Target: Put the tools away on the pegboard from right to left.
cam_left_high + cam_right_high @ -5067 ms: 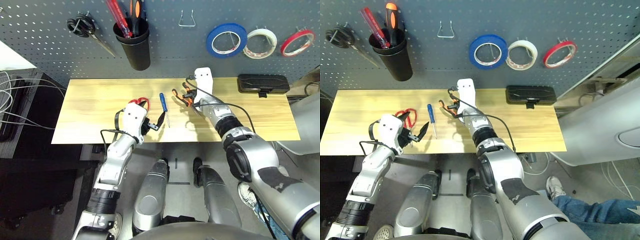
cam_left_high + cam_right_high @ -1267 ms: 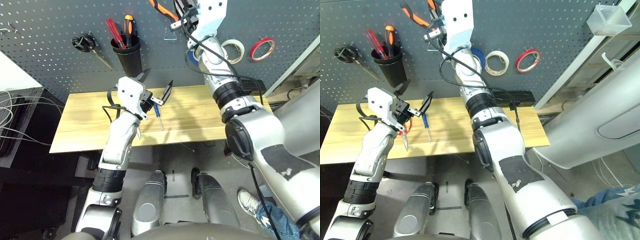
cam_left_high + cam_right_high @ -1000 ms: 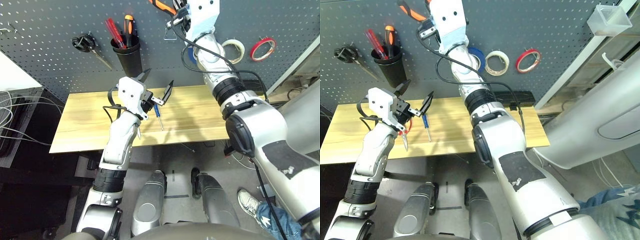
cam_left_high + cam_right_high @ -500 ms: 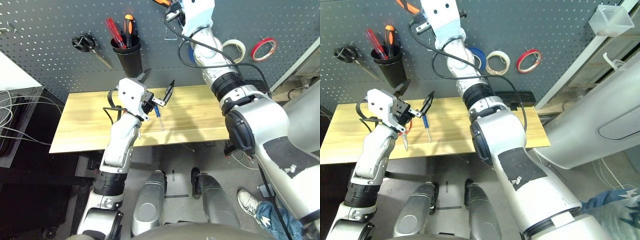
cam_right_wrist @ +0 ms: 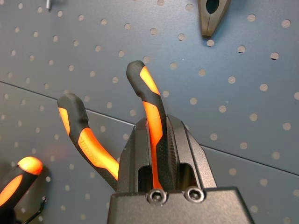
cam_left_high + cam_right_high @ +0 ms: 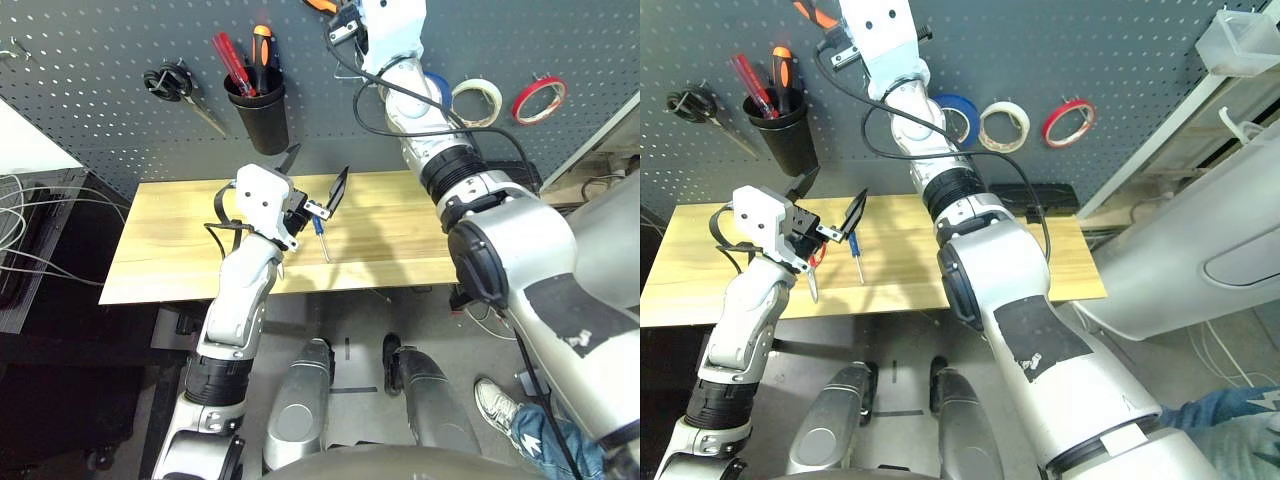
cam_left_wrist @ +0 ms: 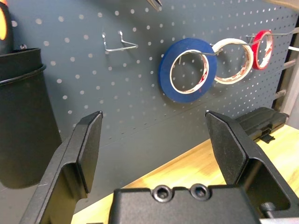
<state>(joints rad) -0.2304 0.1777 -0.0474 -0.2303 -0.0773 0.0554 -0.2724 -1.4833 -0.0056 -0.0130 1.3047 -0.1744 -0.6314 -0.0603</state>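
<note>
One tool of four looks put away: the blue tape [image 7: 165, 77] hangs on the pegboard [image 6: 180, 35]. Next come the pliers [image 5: 93, 149]. They are up by the board, with one handle pinched tight in the right gripper [image 5: 156, 125], so that job looks partly done. I can't tell if they touch a hook. The screwdriver [image 6: 855, 245] and red scissors [image 6: 818, 257] lie on the table [image 6: 400, 230], two more to go. The left gripper [image 7: 154, 113] is spread wide, with nothing in it.

No text or numbers can be read.
</note>
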